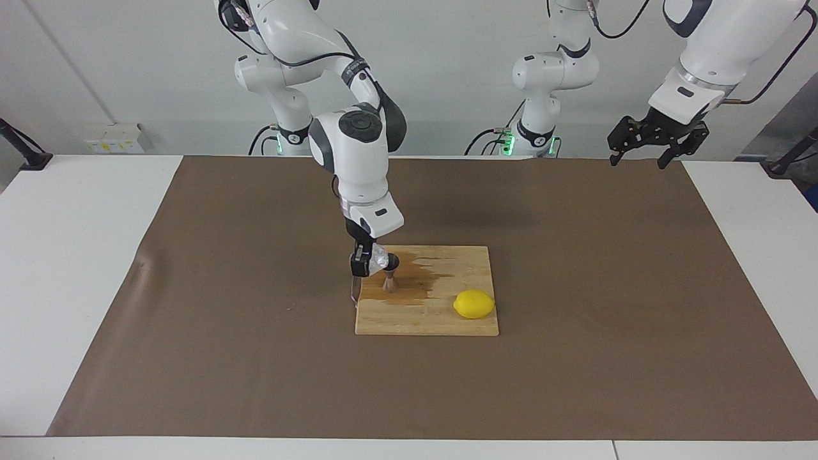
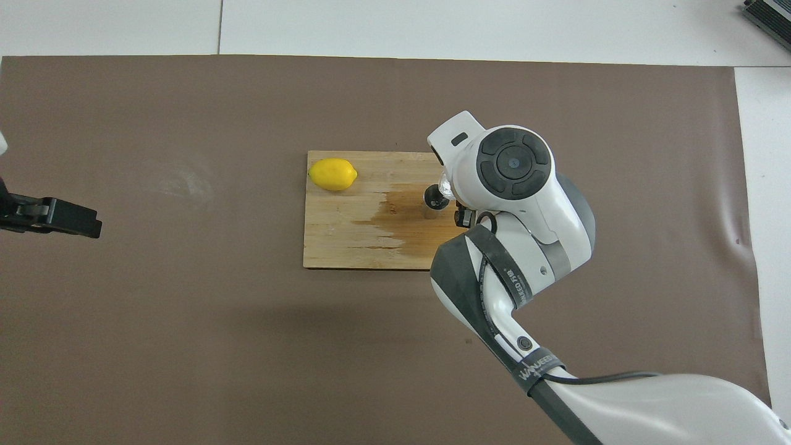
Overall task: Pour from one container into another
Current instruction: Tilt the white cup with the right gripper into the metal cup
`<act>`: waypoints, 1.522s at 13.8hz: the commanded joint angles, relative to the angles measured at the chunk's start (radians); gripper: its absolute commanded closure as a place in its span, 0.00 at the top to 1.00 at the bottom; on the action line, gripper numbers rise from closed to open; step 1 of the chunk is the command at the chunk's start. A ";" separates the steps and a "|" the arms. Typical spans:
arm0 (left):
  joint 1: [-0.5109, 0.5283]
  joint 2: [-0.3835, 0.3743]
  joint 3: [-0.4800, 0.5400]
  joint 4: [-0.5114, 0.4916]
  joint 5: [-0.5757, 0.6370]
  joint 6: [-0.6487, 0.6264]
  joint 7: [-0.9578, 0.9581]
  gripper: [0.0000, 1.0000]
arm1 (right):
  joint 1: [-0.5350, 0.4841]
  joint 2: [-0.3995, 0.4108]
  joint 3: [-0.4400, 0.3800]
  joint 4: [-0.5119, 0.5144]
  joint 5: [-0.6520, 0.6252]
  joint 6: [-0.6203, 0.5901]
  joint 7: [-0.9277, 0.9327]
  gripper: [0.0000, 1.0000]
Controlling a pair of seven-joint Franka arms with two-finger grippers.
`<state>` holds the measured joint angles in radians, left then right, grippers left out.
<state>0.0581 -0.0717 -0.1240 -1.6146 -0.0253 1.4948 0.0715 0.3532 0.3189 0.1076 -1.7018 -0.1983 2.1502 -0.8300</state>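
- White walls rise around a white table (image 1: 77, 268) laid with a brown mat (image 1: 575, 287); a wooden cutting board (image 1: 441, 322) lies at the mat's middle.
- At the board's corner toward the right arm's end, the right gripper (image 1: 365, 260) is clamped on the clear knobbly cup (image 1: 379, 260), which it holds tipped on its side in the air.
- Seen from across the table, the cup's mouth points toward three o'clock, right at the top rim of the steel jigger (image 1: 389, 275); whether the two rims touch I cannot tell.
- From overhead the right arm's wrist hides most of the cup (image 2: 442, 183), which sits at about two o'clock of the jigger's dark mouth (image 2: 434, 198).
- Upright on the board stands the jigger, in a darker wet-looking stain (image 1: 422, 278) that spreads from its foot toward three o'clock in the view across the table.
- A lemon (image 1: 473, 304) lies on the same board, at about four o'clock of the jigger in that view, well apart from it.
- Off at the left arm's end the left gripper (image 1: 657, 142) waits in the air over the mat's edge, its fingers spread and holding nothing.
- My reading: the pour itself is in hand, with the cup tilted over the jigger's mouth.
- No stream is visible to me, so I cannot say how much has gone over.
- The next move calls for a steady tilt held over that narrow mouth, then righting the cup without knocking the slim-waisted jigger.
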 commanded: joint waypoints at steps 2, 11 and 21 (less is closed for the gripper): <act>-0.003 -0.028 0.006 -0.027 -0.002 -0.005 -0.007 1.00 | 0.013 -0.030 0.001 -0.032 -0.062 0.005 0.061 0.32; -0.003 -0.028 0.006 -0.027 -0.002 -0.005 -0.007 1.00 | 0.013 -0.032 0.001 -0.039 -0.069 0.007 0.089 0.33; -0.003 -0.028 0.006 -0.027 -0.002 -0.005 -0.007 1.00 | -0.005 -0.047 0.006 -0.038 -0.004 0.005 0.088 0.34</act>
<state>0.0581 -0.0717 -0.1240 -1.6147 -0.0253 1.4948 0.0715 0.3598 0.3066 0.1073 -1.7101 -0.2251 2.1500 -0.7581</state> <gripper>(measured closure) 0.000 0.493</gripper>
